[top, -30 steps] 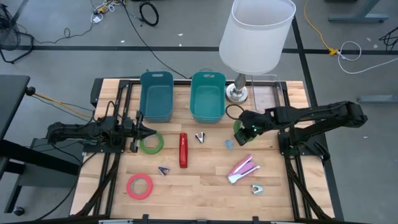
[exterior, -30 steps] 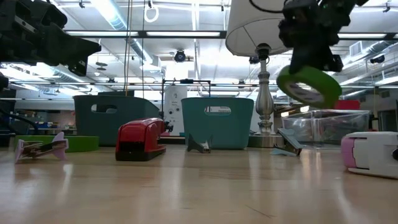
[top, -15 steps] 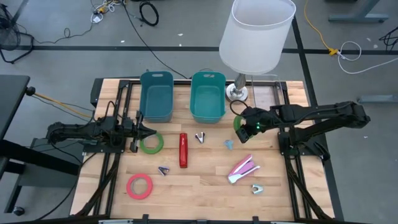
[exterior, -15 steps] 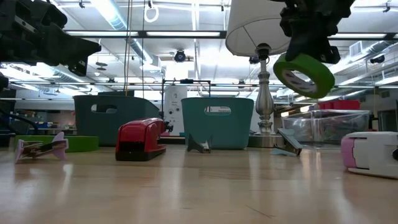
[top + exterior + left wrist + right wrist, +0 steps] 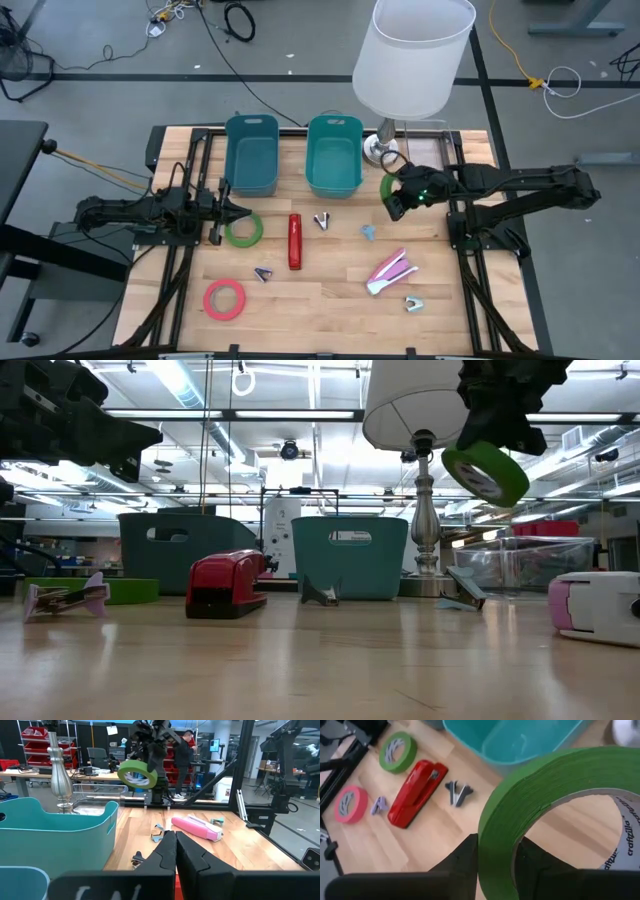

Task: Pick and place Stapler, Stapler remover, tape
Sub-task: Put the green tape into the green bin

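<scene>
My right gripper [image 5: 398, 194] is shut on a green tape roll [image 5: 530, 800], which hangs in the air [image 5: 487, 470] just right of the teal bin [image 5: 334, 155]. A red stapler [image 5: 294, 241] lies flat at mid table, and a pink stapler [image 5: 391, 271] lies on its side farther right. Small staple removers [image 5: 322, 219] [image 5: 264, 273] [image 5: 413, 303] lie on the wood. A second green roll [image 5: 243, 229] and a pink roll [image 5: 225, 299] lie flat at the left. My left gripper [image 5: 243, 211] waits shut and level at the table's left. My right gripper pinches the green roll's wall [image 5: 496, 851], one finger [image 5: 536, 866] inside the roll's hole and the other [image 5: 462, 860] on its outer face. The fingers slant down from the table's right. The roll is lifted clear and hangs tilted below them.
A second teal bin [image 5: 251, 153] stands left of the first at the far edge. A lamp with a white shade [image 5: 410, 60] and a clear box [image 5: 428, 155] stand at the far right, close to the held roll. Bare wood lies along the near edge.
My right gripper has risen and drawn a little toward the table's far right with the green roll, which has stayed tilted and clear of the table. The fingers have kept their hold.
</scene>
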Robot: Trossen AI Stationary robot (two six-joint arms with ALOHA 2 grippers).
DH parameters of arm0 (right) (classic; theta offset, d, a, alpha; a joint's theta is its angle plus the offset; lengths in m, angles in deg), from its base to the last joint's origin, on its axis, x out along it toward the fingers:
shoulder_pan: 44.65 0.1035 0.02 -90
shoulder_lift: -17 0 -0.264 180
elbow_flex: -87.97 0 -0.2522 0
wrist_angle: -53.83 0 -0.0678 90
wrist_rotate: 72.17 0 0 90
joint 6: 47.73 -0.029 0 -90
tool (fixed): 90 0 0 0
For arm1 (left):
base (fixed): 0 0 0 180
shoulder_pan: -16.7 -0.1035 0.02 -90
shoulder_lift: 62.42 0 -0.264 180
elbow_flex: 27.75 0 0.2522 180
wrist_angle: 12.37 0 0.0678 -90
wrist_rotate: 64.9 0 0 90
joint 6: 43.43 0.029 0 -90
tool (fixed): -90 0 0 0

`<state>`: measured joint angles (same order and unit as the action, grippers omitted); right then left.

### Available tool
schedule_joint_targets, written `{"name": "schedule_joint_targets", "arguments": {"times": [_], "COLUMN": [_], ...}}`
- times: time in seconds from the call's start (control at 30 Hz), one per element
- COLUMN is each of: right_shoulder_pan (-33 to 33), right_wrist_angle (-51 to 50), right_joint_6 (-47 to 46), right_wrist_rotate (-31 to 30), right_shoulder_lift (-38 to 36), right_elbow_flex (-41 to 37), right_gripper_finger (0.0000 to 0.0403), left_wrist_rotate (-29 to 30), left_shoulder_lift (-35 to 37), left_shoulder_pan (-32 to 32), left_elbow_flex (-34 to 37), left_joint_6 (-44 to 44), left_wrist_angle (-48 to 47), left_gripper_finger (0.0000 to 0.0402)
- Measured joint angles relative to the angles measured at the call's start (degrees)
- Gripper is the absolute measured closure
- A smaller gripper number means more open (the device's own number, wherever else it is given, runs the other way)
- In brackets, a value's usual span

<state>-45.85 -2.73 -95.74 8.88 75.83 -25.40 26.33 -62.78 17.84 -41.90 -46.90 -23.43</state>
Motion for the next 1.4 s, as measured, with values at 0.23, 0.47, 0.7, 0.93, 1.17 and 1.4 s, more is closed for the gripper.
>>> {"name": "schedule_joint_targets", "arguments": {"times": [0.23, 0.47, 0.7, 0.93, 1.17, 1.4], "right_shoulder_pan": [-1.0, -1.0, -1.0, -1.0, -1.0, -1.0], "right_wrist_angle": [-1.6, -2.0, -2.0, -2.0, -2.0, -1.9], "right_joint_6": [0.5, 0.5, 1.0, 1.1, 1.6, 2.0], "right_wrist_rotate": [-0.7, -0.7, -0.7, -0.7, -1.5, -1.6], "right_shoulder_lift": [-2.8, -3.5, -3.5, -3.5, -3.5, -3.4], "right_elbow_flex": [0.0, 0.0, 0.0, 0.0, 0.0, 0.0], "right_gripper_finger": [0.0313, 0.0313, 0.0313, 0.0313, 0.0313, 0.0313], "left_wrist_rotate": [0.0, 0.0, 0.0, 0.0, 0.0, 0.0], "left_shoulder_lift": [0.0, 0.0, 0.0, 0.0, 0.0, 0.0], "left_shoulder_pan": [0.0, 0.0, 0.0, 0.0, 0.0, 0.0], "left_elbow_flex": [0.0, 0.0, 0.0, 0.0, 0.0, 0.0], "left_joint_6": [0.0, 0.0, 0.0, 0.0, 0.0, 0.0], "left_wrist_angle": [0.0, 0.0, 0.0, 0.0, 0.0, 0.0], "left_gripper_finger": [0.0399, 0.0399, 0.0399, 0.0399, 0.0399, 0.0399]}}
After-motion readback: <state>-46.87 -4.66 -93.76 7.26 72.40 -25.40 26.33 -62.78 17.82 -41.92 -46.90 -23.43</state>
